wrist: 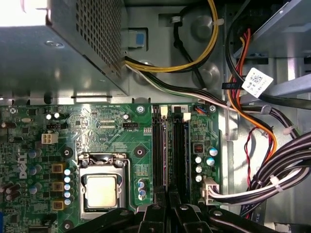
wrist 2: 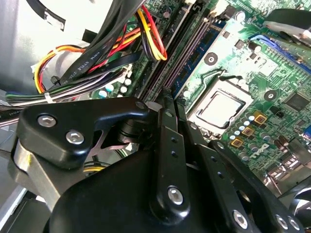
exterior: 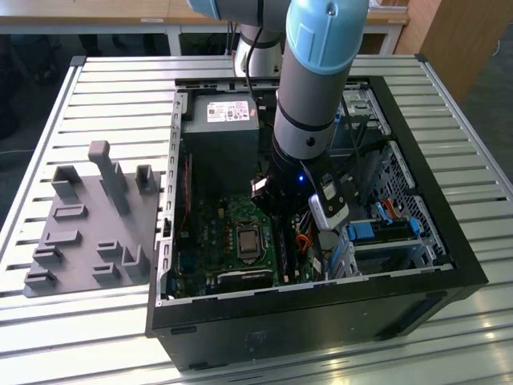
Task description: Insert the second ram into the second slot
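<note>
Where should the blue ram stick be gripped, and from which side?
Likely pinch the second ram by its flat faces, mid-length on the top edge, from straight above: it stands on edge along the memory slots, cables crowding one side.

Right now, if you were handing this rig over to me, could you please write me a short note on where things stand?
Gripper: the black gripper hangs low inside the open black computer case, right over the two long black memory slots beside the silver square processor. Whether it grips anything cannot be told.
Ram: the thin blue memory stick cannot be picked out with certainty, in the gripper or in a slot.
Done: the arm is at the slots.
Left: a stick seated in the second slot is not confirmed.
</note>
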`<action>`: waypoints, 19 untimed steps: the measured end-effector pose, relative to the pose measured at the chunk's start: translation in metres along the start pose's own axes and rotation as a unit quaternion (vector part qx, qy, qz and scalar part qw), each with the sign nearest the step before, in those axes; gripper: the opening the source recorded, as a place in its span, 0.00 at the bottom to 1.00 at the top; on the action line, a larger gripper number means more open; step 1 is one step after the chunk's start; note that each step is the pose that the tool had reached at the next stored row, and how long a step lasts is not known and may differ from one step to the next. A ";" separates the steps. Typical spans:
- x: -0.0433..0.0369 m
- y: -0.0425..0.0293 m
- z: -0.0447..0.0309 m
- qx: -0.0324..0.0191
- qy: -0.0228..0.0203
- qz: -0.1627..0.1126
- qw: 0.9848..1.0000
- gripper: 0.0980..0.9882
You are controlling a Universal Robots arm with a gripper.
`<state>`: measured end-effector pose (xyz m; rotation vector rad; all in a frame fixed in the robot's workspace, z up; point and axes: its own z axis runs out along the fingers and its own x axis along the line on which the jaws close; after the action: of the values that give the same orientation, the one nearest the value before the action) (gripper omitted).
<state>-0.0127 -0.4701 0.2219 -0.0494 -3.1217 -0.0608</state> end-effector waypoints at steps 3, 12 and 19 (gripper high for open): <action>-0.0005 0.0001 0.0005 0.000 0.000 -0.001 1.000 0.04; -0.0019 0.0001 0.0041 0.000 0.005 -0.001 1.000 0.04; -0.0018 0.0000 0.0048 0.000 0.007 -0.001 1.000 0.04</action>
<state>-0.0109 -0.4700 0.2171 -0.0467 -3.1080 -0.0602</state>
